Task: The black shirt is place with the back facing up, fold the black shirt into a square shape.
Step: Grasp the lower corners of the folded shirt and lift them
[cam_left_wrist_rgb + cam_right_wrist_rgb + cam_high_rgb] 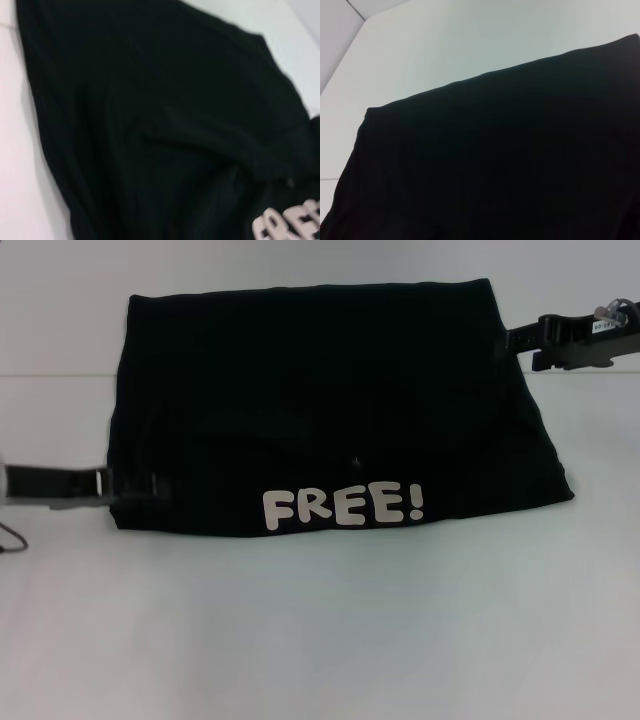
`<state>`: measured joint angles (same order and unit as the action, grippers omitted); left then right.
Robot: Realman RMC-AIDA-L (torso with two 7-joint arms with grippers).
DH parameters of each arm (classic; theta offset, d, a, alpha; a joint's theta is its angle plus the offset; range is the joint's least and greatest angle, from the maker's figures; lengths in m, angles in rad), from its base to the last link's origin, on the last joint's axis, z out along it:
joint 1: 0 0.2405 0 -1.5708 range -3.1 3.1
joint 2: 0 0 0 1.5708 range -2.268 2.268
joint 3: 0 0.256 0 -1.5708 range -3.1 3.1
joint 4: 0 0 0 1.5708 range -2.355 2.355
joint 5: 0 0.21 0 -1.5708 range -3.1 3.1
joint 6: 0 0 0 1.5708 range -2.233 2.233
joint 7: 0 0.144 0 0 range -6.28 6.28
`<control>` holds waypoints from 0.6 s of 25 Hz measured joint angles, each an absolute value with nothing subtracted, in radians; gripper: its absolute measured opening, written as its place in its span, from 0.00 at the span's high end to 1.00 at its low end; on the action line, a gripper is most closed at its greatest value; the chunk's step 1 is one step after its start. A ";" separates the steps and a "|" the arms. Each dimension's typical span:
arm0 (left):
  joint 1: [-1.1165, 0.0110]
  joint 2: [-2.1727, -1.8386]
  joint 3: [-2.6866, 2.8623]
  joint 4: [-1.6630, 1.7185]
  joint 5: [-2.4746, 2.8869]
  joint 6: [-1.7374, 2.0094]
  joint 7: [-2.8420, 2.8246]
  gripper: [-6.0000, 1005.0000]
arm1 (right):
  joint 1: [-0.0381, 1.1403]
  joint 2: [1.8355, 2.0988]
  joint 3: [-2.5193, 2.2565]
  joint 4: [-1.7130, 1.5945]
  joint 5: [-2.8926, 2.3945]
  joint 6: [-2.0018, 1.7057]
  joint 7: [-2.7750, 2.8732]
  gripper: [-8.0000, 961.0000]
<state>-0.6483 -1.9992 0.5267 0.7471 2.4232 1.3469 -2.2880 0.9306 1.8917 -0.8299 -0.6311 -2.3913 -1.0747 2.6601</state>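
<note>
From my head, the black shirt (pixel 330 410) lies folded in a rough rectangle mid-counter (pixel 320 640), cream "FREE!" lettering (pixel 343 507) along its near edge. My left gripper (pixel 140 486) touches its left edge, my right gripper (pixel 520 340) its far right corner; I cannot tell how either's jaws stand. My left wrist sees rumpled black folds (pixel 150 125); my right wrist, smooth cloth (pixel 510 160).

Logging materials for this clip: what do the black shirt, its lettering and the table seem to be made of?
The black shirt: soft matte knit, probably cotton; it drapes in shallow folds. The FREE! lettering: flat cream print, maybe vinyl or ink. The table: smooth white hard surface, likely laminate. Left gripper and right gripper sit at the shirt's edges.
</note>
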 joint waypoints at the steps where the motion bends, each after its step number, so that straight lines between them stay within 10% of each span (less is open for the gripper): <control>1: -0.647 -2.008 0.538 0.738 2.434 1.320 -2.272 0.28 | 0.931 1.892 -0.830 -0.631 -2.391 -1.075 2.660 0.29; 15: -0.614 -2.059 0.541 0.738 2.428 1.129 -2.245 0.27 | 0.921 1.891 -0.828 -0.624 -2.392 -1.077 2.655 0.29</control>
<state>-0.6139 -2.0594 0.5409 0.7380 2.4278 1.1295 -2.2445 0.9208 1.8914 -0.8283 -0.6239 -2.3915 -1.0775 2.6555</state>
